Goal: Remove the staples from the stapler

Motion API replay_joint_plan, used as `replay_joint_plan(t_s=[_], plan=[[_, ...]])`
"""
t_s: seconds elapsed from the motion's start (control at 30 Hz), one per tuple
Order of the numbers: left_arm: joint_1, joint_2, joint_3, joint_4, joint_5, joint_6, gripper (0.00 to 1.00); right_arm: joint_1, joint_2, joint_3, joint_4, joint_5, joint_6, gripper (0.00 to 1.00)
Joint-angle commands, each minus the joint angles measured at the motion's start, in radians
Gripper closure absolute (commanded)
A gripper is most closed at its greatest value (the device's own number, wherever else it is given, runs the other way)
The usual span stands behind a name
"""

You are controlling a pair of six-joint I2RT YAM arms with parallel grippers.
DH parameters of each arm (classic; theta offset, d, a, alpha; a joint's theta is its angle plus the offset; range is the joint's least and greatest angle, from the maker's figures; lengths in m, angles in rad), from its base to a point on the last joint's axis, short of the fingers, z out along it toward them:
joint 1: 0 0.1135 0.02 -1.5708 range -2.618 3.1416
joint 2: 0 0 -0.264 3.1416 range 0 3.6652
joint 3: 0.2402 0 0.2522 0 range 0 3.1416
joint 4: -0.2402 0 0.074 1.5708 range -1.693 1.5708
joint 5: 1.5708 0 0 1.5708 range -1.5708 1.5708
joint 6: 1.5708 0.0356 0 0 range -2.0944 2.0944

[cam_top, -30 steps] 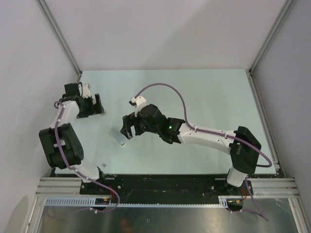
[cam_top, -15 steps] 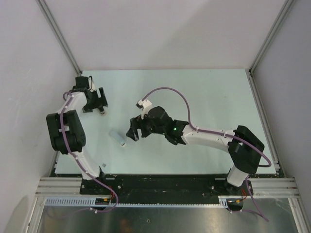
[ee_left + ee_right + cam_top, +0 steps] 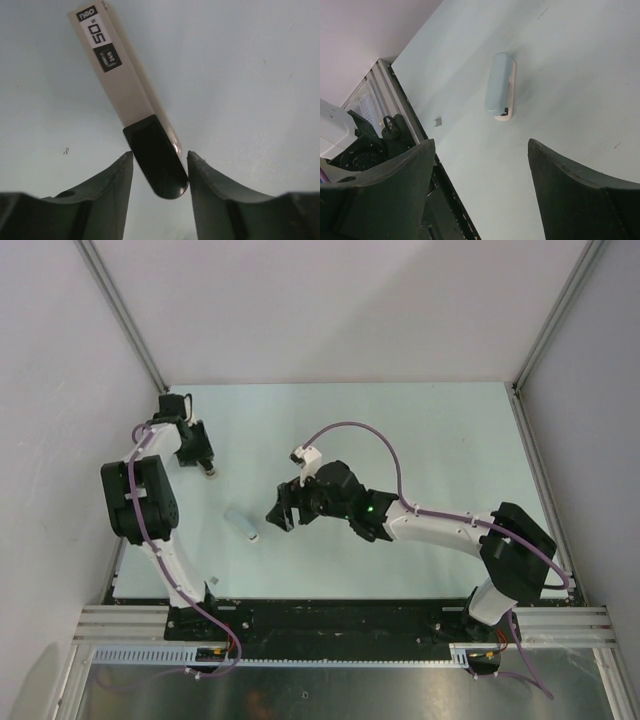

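**Going in for the grab on the white bar**

The right fingers [image 3: 570, 200] are spread wide with nothing in them, hovering over the desk [image 3: 420, 440]. The stapler [image 3: 499, 86] lies shut on the desk, pale-blue shell up with a cream edge along one side. It's ahead of the fingers and well apart from them, roughly in line with the gap in the wrist view. In the top view it sits just off to their left, near but not touching.

To grab this one, I'd turn the wrist so the fingers cross the shell's short width, drop down straddling its middle, and only then close. It's small, smooth plastic, so an off-centre pinch will probably squirt it sideways. I'd also keep the dark open end clear, since that's likely where the insides come out.

The left fingers [image 3: 100, 200] are over at the far left, parted around the black end of a white bar [image 3: 125, 85] marked 50 and 24/6. There's a gap on one side, so I'd call them closing, not pinching yet.

I can't see any strip of staples, so my guess is they're inside. There's a tiny grey speck [image 3: 437, 121] by the near desk edge, too small to call.
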Motion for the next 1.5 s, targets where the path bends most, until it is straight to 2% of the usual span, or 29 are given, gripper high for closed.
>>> replay_joint_plan(t_s=[0.0, 0.17, 0.33, 0.4, 0.63, 0.93, 1.13, 1.27, 1.47], plan=[[0.0, 0.032, 0.061, 0.009, -0.016, -0.007, 0.52, -0.01, -0.051, -0.014, 0.058, -0.017, 0.007, 0.22], [-0.002, 0.049, 0.062, 0.009, -0.016, 0.004, 0.61, -0.016, -0.055, -0.023, 0.061, -0.027, 0.008, 0.25], [-0.021, 0.033, 0.041, 0.009, 0.0, 0.024, 0.78, -0.024, -0.06, -0.028, 0.064, -0.034, 0.016, 0.29], [-0.046, 0.008, 0.019, 0.009, 0.015, 0.034, 0.82, -0.028, -0.062, -0.028, 0.065, -0.034, 0.019, 0.3], [-0.215, -0.12, -0.065, -0.01, 0.091, 0.068, 0.82, -0.039, -0.064, -0.03, 0.035, -0.002, 0.018, 0.32], [-0.441, -0.178, -0.183, -0.043, 0.173, 0.061, 0.78, -0.089, -0.118, -0.061, -0.066, 0.089, 0.014, 0.34], [-0.56, -0.237, -0.274, -0.05, 0.197, 0.088, 0.73, -0.123, -0.164, -0.093, -0.115, 0.121, 0.007, 0.34], [-0.607, -0.27, -0.297, -0.051, 0.219, 0.077, 0.65, -0.128, -0.182, -0.109, -0.14, 0.153, 0.008, 0.33], [-0.659, -0.311, -0.303, -0.055, 0.265, 0.064, 0.34, -0.134, -0.19, -0.122, -0.165, 0.184, 0.035, 0.3]])
